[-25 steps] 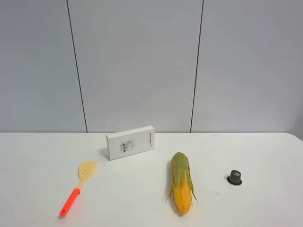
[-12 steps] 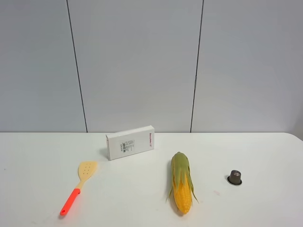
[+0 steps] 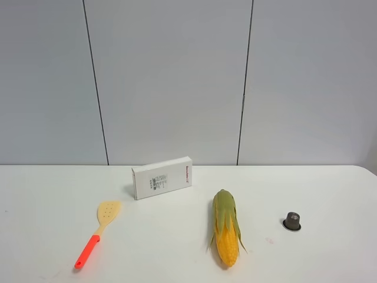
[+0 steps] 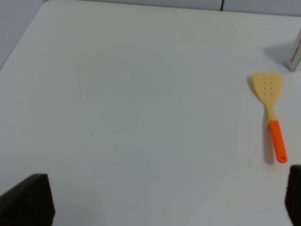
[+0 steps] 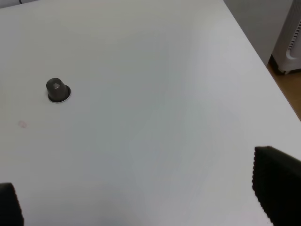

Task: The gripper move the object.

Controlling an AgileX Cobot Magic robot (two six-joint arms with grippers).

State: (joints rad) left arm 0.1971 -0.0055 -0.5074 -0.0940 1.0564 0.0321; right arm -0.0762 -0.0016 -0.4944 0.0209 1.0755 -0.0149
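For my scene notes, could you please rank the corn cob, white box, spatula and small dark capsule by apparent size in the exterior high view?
1. Corn cob and spatula: similar length, the cob bulkier.
2. White box: shorter, but farther back, so its rank is unsure.
3. Capsule: clearly smallest.

The tabletop is plain white. The object is dark grey-brown with a paler rim. The corn cob runs yellow with green husk. The spatula has a pale yellow dotted blade and an orange-red handle. The box is white with small dark and red print. Both wrist views show black jaws.
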